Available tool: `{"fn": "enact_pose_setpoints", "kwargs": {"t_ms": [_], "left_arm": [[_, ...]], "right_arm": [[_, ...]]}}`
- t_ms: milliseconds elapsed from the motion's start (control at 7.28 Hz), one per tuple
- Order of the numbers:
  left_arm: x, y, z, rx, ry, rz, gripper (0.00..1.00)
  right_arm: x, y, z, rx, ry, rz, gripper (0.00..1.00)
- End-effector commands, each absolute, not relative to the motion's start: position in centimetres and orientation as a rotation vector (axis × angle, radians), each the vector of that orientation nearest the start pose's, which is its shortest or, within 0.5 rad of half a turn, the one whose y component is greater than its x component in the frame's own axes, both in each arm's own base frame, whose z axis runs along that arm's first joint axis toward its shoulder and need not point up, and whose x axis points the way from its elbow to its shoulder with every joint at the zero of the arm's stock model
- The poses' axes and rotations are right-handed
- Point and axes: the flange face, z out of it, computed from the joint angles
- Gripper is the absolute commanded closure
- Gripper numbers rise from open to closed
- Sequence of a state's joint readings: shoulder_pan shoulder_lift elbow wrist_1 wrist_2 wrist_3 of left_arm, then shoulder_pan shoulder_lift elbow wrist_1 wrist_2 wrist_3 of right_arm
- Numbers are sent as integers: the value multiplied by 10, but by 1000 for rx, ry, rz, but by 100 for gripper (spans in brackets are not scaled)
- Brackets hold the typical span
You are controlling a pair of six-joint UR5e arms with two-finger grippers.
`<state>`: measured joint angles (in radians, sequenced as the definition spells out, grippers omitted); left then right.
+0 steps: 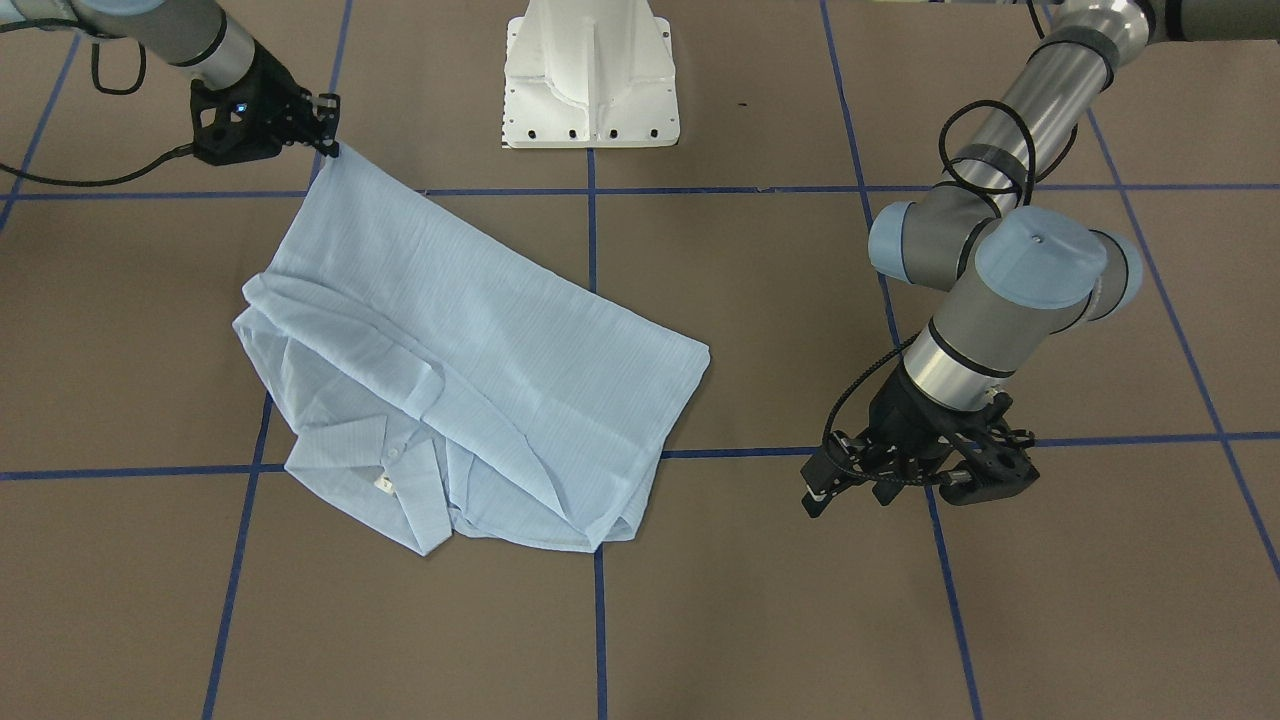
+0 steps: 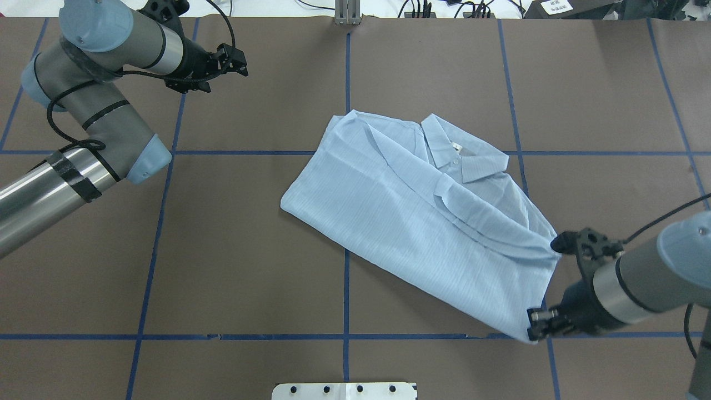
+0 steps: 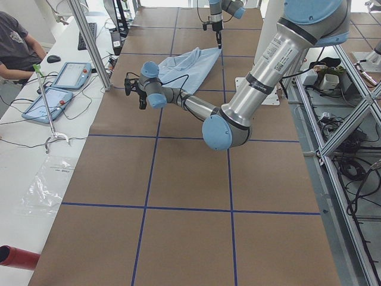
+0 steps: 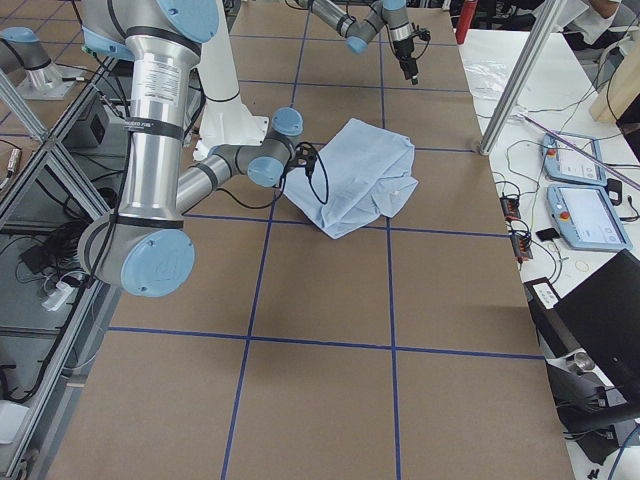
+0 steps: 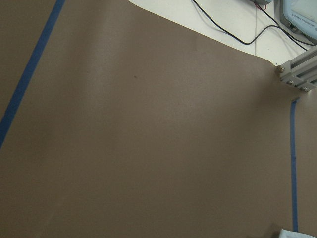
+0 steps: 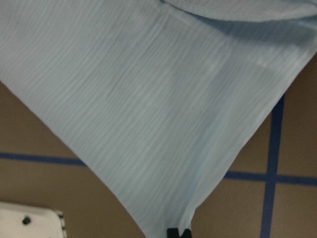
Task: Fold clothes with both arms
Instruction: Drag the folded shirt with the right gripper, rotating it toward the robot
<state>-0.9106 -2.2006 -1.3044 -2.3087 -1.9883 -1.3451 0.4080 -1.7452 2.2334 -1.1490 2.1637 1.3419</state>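
Note:
The light blue shirt (image 1: 480, 340) lies partly folded on the brown table, its collar (image 2: 461, 155) and neck label (image 2: 456, 147) facing up. My right gripper (image 2: 536, 328) is shut on a hem corner of the shirt (image 2: 422, 222) and holds that corner slightly lifted. The right wrist view shows the cloth (image 6: 148, 99) running down into the closed fingertips (image 6: 178, 232). In the front view that gripper (image 1: 328, 130) is at the top left. My left gripper (image 2: 238, 60) is open and empty, far from the shirt near the table's far edge. It also shows in the front view (image 1: 900, 485).
The white pedestal base (image 1: 590, 80) stands at the robot's side of the table. Blue tape lines (image 2: 346, 261) grid the brown surface. An aluminium post (image 2: 347, 11) is at the far edge. Tablets (image 3: 65, 77) and a seated person (image 3: 15, 44) are beyond it.

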Motion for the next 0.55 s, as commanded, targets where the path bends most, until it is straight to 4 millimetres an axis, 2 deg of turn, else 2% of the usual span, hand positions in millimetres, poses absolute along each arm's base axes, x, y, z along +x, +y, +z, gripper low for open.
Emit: {"fn": "enact_pose_setpoints", "kwargs": {"t_ms": [0,137,275,412], "left_arm": [[375,-633,320,271,1132,-370,2],[377,-628,316,272,1142,-362,1],[392,-613,303,265,1165,-337,1],[420,-584,286,224,1195,-321,1]], "right_arm": [[-358,-154,338,-378,-1018,-194,83],[-363,-152,329,-390,-1031,-175,1],[-368,-176,315,-331,-1076,-129,0],[-369,-213,299,-235,-1125,-50,0]]}}
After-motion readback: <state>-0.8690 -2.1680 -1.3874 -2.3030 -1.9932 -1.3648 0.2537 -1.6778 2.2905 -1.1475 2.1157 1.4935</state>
